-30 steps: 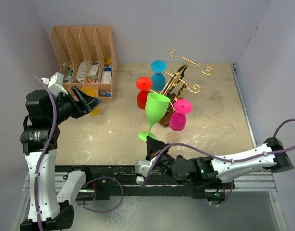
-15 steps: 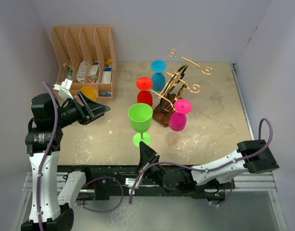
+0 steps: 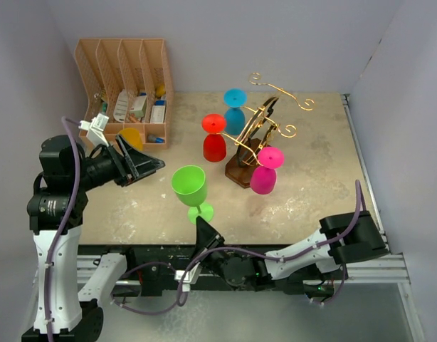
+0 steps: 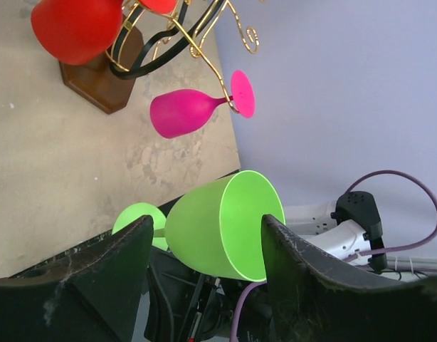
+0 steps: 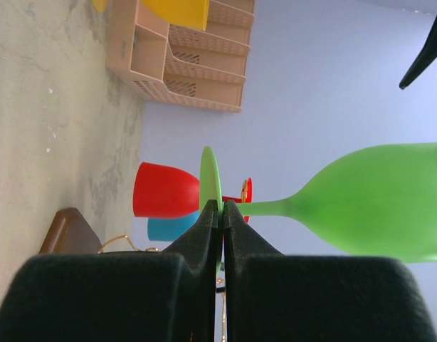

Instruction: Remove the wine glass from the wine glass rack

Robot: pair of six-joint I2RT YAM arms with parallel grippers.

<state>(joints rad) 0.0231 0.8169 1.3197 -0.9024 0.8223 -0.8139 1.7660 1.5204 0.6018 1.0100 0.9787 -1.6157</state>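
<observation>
The green wine glass point(image 3: 188, 182) is upright and clear of the wine glass rack point(image 3: 265, 122), left of it near the table's front. My right gripper point(image 3: 203, 226) is shut on the glass's foot disc point(image 5: 210, 178), seen edge-on in the right wrist view with the bowl point(image 5: 378, 203) to the right. My left gripper point(image 3: 149, 164) is open just left of the bowl. In the left wrist view the green bowl point(image 4: 218, 226) shows between the two fingers point(image 4: 304, 278) without touching them. Red point(image 3: 214, 147), blue point(image 3: 235, 114) and pink point(image 3: 262, 178) glasses hang on the rack.
A tan slotted organizer point(image 3: 126, 78) with small items stands at the back left, a yellow cup point(image 3: 131, 135) in front of it. The rack's brown base point(image 3: 240, 172) sits mid-table. Walls close in on the left, back and right.
My right arm has carried the green glass left and toward the near edge, away from the rack, turning it upright. My left gripper has edged toward the glass, still open.
</observation>
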